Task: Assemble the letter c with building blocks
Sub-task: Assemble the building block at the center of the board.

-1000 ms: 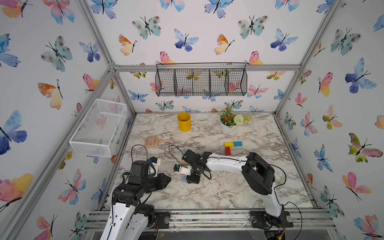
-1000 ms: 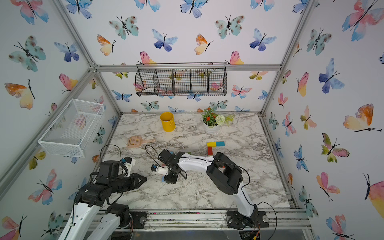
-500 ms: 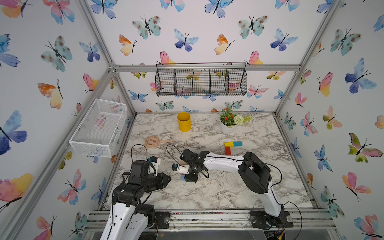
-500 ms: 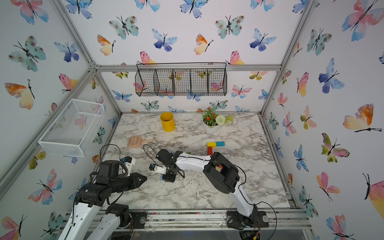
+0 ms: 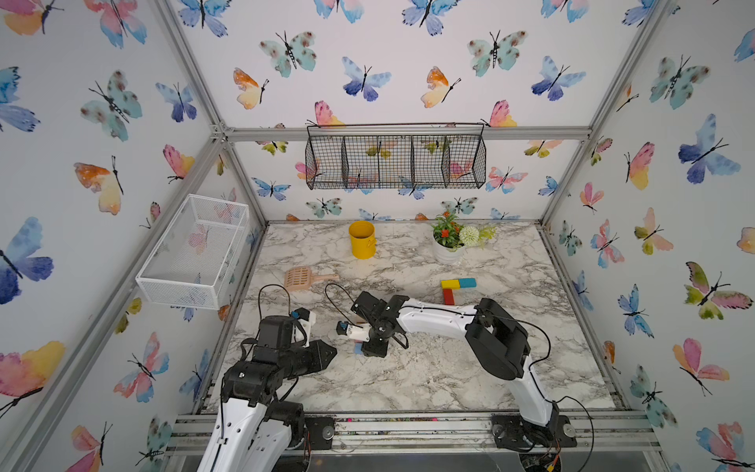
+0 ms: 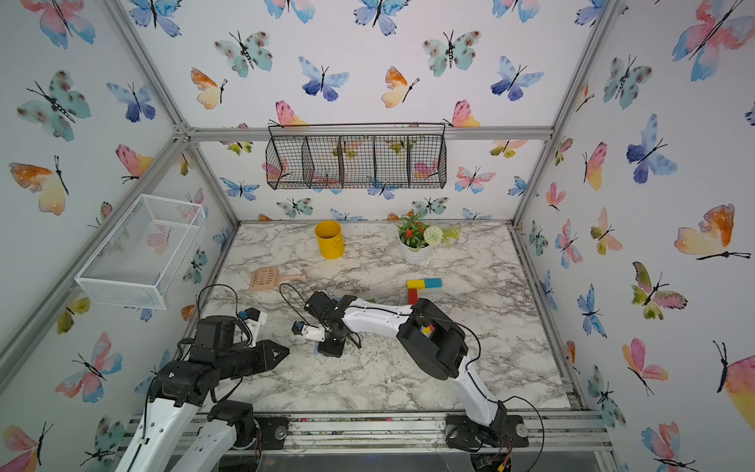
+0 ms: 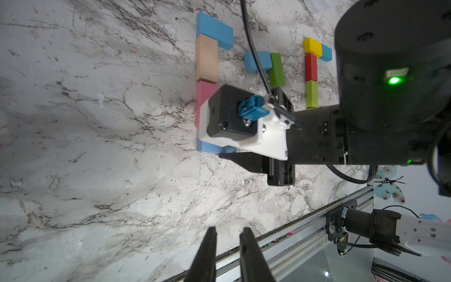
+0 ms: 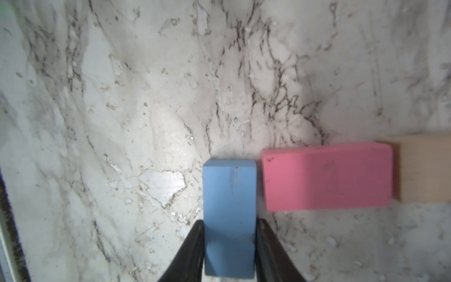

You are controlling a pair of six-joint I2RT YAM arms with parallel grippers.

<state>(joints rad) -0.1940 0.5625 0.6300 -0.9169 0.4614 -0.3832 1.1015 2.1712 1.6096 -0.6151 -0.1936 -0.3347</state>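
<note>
While low over the marble desk, left of centre in both top views, grips a blue block by its long sides with the right fingers. Has that block lying crosswise just beside the end of a pink block, itself end to end with a tan block. Holds the left fingers a narrow gap apart, empty, lower left of centre, clear of the blocks.

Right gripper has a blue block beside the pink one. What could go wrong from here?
The blue block sits close beside the pink block; the right gripper, as it opens or lifts, could nudge either and skew the C. Its cable passes above a loose teal block and might drag it.
</note>
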